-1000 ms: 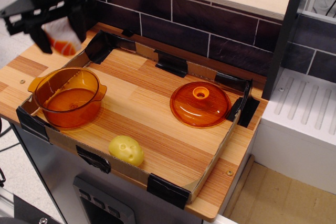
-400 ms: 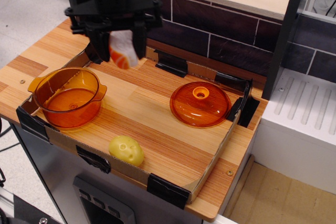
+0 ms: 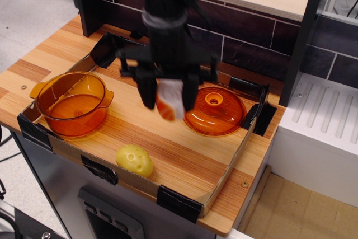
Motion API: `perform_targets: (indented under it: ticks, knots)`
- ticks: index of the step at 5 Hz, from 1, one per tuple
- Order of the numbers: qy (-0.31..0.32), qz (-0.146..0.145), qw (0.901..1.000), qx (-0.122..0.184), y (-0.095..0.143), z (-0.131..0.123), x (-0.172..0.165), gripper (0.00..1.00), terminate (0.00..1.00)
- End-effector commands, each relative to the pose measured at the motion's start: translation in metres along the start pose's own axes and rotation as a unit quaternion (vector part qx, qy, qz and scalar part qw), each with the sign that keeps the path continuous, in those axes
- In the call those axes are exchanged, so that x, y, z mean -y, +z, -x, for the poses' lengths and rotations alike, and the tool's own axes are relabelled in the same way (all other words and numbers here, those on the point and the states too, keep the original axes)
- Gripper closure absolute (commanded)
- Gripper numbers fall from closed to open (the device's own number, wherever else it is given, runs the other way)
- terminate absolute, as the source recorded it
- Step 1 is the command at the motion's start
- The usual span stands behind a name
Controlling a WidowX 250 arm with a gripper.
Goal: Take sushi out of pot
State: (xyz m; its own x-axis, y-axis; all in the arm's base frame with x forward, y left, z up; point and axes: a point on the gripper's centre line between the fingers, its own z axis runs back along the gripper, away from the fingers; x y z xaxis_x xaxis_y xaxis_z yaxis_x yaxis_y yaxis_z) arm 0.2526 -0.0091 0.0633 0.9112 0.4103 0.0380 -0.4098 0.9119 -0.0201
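Observation:
My gripper (image 3: 169,100) hangs from a black arm over the middle of the tray and is shut on the sushi (image 3: 169,100), a white piece with an orange-red side, held above the wood. The orange translucent pot (image 3: 72,103) stands at the tray's left and looks empty. The sushi is well to the right of the pot, just left of the lid.
A flat orange lid with a knob (image 3: 215,110) lies at the tray's right, close to my gripper. A yellow dimpled lump (image 3: 134,160) sits near the front edge. The cardboard tray rim (image 3: 179,201) with black corner tape rings the board. A dark brick wall (image 3: 246,32) stands behind.
My gripper has carried the sushi from the far left behind the pot, rightward and forward, to the middle of the tray beside the lid. The pot, lid and lump have not moved.

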Motion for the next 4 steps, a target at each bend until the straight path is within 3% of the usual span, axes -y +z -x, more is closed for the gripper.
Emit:
perform_targets:
  ticks: [1, 2, 3, 4]
  knots:
    - [-0.004, 0.002, 1.0, 0.008, -0.026, 0.028, 0.016, 1.0, 0.0]
    - [-0.003, 0.009, 0.9999, 0.014, -0.035, 0.035, 0.019, 1.0, 0.0]
    - [0.016, 0.027, 0.9995, 0.008, -0.037, 0.035, 0.021, 0.0, 0.0]
    - [0.024, 0.034, 0.9991, 0.005, -0.034, 0.034, 0.021, 0.0, 1.0]
